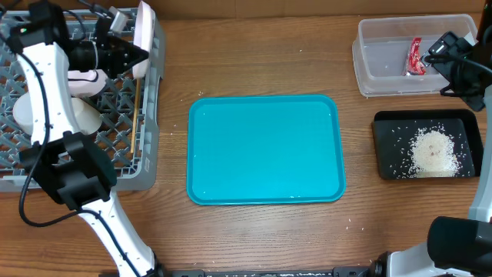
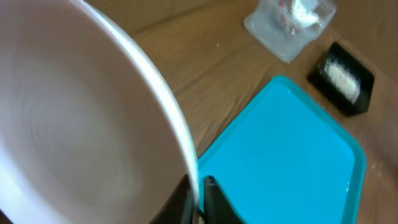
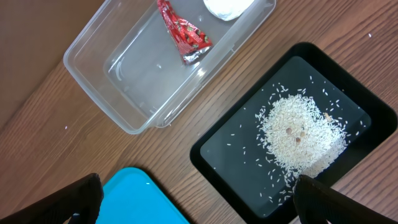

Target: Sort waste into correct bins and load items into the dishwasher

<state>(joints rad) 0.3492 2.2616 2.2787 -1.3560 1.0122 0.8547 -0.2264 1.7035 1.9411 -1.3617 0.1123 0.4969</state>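
Where you look down on the table, the entries run:
Left gripper [image 2: 200,202]: your fingers pinch the rim of the large white plate [image 2: 74,124], seemingly clamped on it.
Large white plate: upright on edge at the right side of the grey dish rack [image 1: 146,165].
Right gripper [image 3: 205,202]: your jaws stand spread wide above the bins.
Clear tub [image 3: 143,81]: red wrapper [image 3: 183,34] and white napkin [image 3: 227,6] inside.
Black tray [image 3: 199,155]: rice crumbs [image 3: 298,134] heaped inside.
Teal tray [image 1: 265,150]: between rack and bins.
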